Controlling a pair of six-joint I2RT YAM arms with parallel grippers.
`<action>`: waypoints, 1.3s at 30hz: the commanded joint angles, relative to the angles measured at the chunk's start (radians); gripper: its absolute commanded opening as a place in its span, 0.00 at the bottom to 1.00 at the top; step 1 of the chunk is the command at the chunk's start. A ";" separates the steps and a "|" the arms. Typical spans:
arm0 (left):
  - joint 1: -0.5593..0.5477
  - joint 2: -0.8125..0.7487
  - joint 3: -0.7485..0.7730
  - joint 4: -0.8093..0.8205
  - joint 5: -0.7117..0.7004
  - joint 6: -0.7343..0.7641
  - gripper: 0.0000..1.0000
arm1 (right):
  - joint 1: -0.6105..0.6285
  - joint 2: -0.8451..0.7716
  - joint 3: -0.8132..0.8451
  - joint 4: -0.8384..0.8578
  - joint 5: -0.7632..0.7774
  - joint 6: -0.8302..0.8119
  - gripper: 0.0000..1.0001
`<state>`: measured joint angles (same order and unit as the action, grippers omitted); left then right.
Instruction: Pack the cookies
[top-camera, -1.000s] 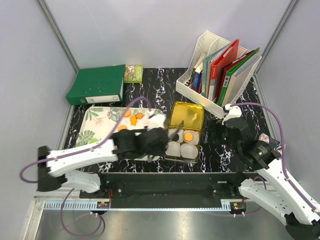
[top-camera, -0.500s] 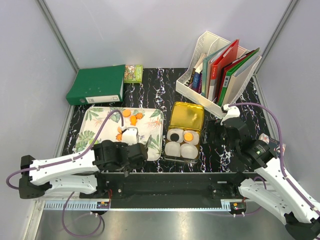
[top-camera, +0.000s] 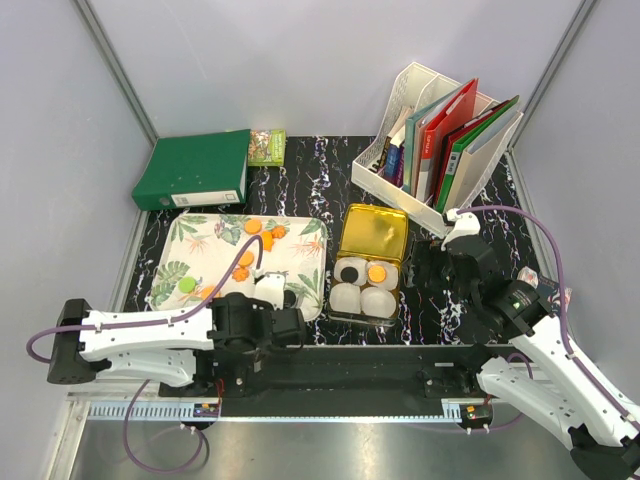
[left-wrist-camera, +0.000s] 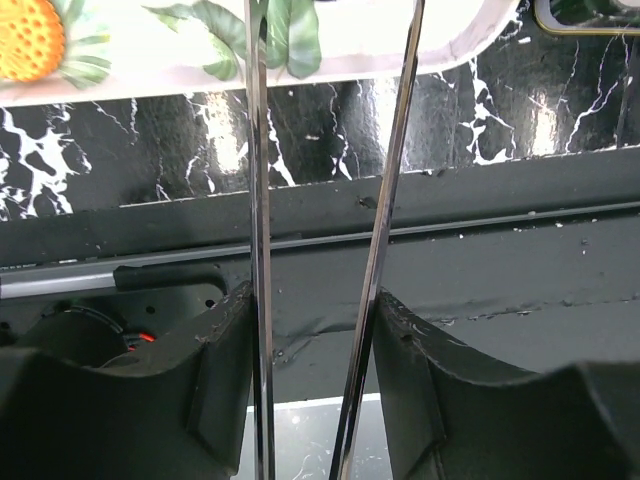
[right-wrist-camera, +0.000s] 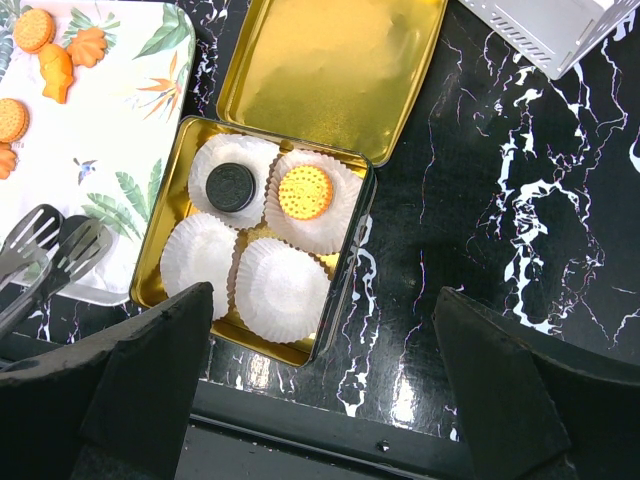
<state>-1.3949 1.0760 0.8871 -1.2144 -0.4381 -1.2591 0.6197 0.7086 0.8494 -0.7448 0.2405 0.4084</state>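
Orange cookies (top-camera: 262, 232) lie at the far end of the leaf-patterned tray (top-camera: 200, 250). The open gold tin (top-camera: 372, 235) holds four white paper cups. A black cookie (right-wrist-camera: 231, 187) and an orange cookie (right-wrist-camera: 305, 192) fill the far two cups, and the near two cups (right-wrist-camera: 280, 290) are empty. My left gripper (top-camera: 288, 325) is shut on metal tongs (left-wrist-camera: 258, 200) at the tray's near right corner. The tong tips (right-wrist-camera: 50, 250) hold nothing. My right gripper (right-wrist-camera: 320, 400) hangs open just right of the tin.
A green binder (top-camera: 195, 170) lies at the back left, with a small packet (top-camera: 267, 146) beside it. A white file rack (top-camera: 440, 140) full of folders stands at the back right. The black mounting rail (left-wrist-camera: 400, 240) runs along the table's near edge.
My left arm has drawn back from over the tin, leftward and toward the near edge. The black cookie now shows in the tin's far left cup. The right arm is still.
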 joint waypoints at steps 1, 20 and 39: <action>-0.019 0.012 -0.004 0.013 0.004 -0.045 0.49 | -0.003 -0.003 0.004 0.038 -0.012 -0.006 1.00; -0.049 0.002 0.133 -0.094 -0.085 -0.054 0.27 | -0.003 -0.009 0.004 0.036 -0.012 -0.002 1.00; -0.047 0.349 0.582 0.038 -0.159 0.262 0.26 | -0.005 -0.027 0.002 0.036 -0.004 -0.002 1.00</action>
<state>-1.4384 1.3777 1.3911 -1.2892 -0.5903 -1.1019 0.6197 0.6941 0.8482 -0.7448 0.2409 0.4088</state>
